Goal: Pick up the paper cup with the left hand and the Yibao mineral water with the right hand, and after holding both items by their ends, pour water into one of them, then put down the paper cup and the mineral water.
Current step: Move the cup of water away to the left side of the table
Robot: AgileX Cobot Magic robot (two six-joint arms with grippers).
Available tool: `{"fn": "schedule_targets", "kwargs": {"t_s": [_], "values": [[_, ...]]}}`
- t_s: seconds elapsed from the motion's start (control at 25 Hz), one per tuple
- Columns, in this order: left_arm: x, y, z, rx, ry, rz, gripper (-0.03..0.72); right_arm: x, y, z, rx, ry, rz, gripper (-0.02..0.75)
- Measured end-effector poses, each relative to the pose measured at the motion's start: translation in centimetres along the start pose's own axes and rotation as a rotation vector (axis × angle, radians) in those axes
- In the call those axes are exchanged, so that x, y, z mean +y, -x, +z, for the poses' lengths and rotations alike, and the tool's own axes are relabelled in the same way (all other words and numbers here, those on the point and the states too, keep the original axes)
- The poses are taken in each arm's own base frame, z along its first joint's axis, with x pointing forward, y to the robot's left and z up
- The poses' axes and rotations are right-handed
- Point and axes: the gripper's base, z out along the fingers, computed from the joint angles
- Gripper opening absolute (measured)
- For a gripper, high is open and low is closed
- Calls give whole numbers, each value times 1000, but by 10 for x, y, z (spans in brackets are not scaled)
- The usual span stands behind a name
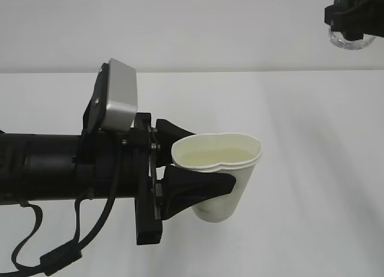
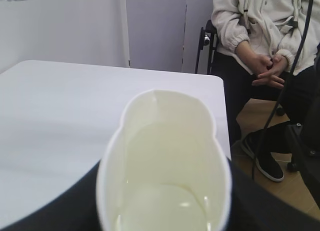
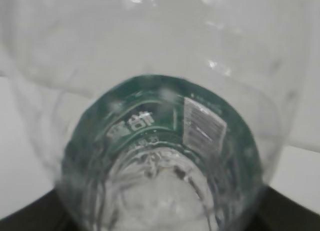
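Cup-to-bottle offset governs the next move. Left end effector (image 1: 201,166) clamps the paper cup (image 1: 225,181) near its rim, squeezing the thin white wall oval; cup upright over the white surface (image 1: 312,169), some clear liquid inside. Right end effector (image 1: 351,22), high and well apart to the right, holds the ribbed clear Yibao mineral water (image 3: 160,141), green label band visible.

Matt paper cup (image 1: 223,175), glossy plastic bottle (image 3: 150,141)
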Motion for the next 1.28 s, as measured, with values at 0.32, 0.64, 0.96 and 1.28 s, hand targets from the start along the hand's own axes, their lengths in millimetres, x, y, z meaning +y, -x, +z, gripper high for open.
{"fn": "schedule_targets", "kwargs": {"t_s": [0.32,0.64,0.96,1.28], "values": [[0,0,0,0,0,0,373,-12,-29,-2,28,77,43,435],[0,0,0,-1,1,-1,373,-12,-41,-4,26,112,35,435],[0,0,0,-1,1,-1,373,-7,-51,-5,8,137,40,435],[0,0,0,-1,1,-1,373,-5,-64,-6,24,132,55,435]]}}
